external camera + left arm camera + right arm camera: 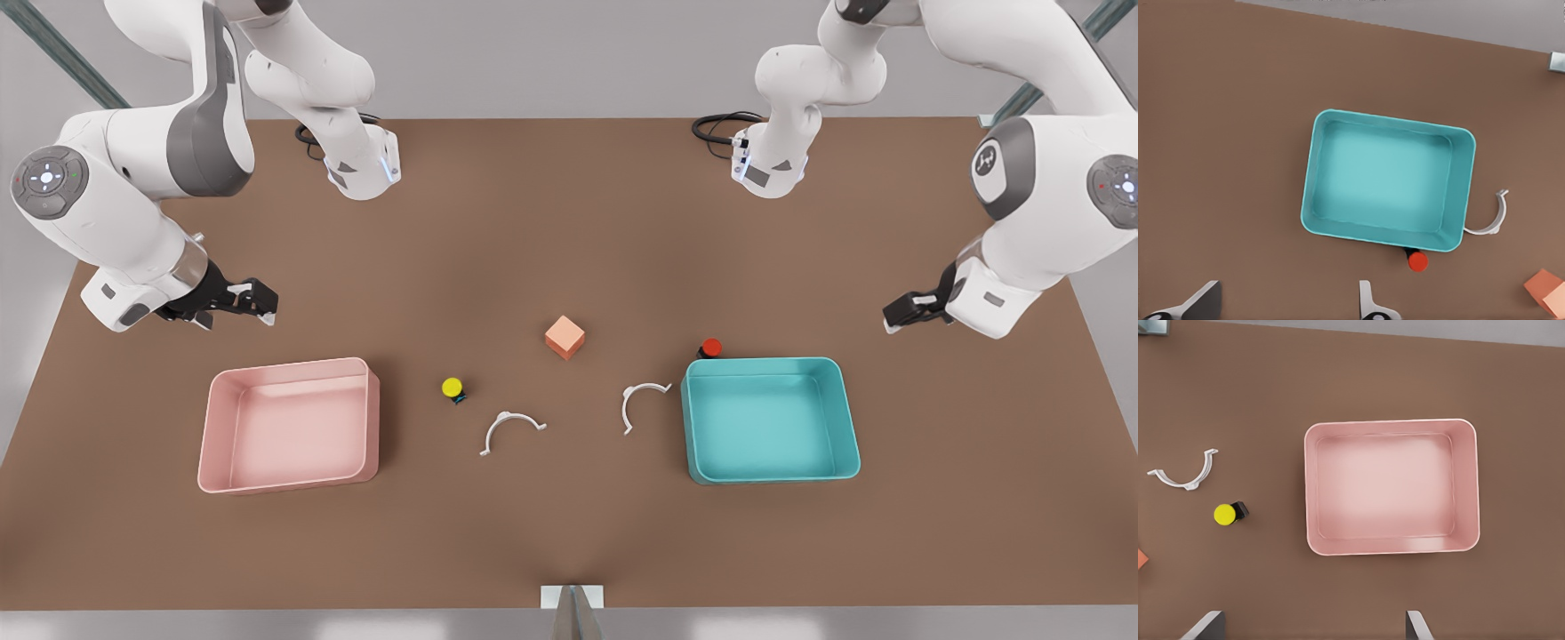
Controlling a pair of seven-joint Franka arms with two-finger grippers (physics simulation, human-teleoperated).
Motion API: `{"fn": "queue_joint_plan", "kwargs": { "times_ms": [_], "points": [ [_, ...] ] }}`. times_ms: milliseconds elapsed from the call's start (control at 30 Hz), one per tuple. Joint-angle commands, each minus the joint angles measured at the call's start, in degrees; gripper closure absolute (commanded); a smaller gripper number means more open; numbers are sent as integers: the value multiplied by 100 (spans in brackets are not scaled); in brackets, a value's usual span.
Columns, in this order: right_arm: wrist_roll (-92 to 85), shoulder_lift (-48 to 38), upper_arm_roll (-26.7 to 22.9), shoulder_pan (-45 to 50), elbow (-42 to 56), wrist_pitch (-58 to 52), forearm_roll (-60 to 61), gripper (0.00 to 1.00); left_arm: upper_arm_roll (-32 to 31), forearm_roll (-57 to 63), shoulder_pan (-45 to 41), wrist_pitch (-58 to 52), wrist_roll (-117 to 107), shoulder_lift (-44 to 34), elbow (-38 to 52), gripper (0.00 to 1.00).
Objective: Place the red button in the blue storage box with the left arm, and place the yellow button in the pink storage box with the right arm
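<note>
The brown table [569, 222] carries all items. The orange cube [564, 337] sits mid-table and serves as reference.

The red button [710, 348] lies toward the front view's right of the cube, touching the far rim of the blue storage box [846, 418]. The yellow button [452, 388] lies on the table toward the front view's left of the cube, apart from the pink storage box [210, 427]. Two white curved clips [511, 428] lie nearer the camera than the cube.

The left gripper [907, 313] hangs above the table beyond the blue box, fingers [1368, 303] spread, holding nothing. The right gripper [253, 300] hangs beyond the pink box, fingers [1418, 627] spread, holding nothing.
</note>
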Motion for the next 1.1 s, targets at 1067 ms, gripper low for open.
{"fn": "queue_joint_plan", "kwargs": {
  "times_ms": [1067],
  "points": [
    [2597, 2877, 531, 1732, -1601, 3944, -958, 0, -19, 605, -2606, 6357, -4387, 176, -4876, 0]
  ]
}}
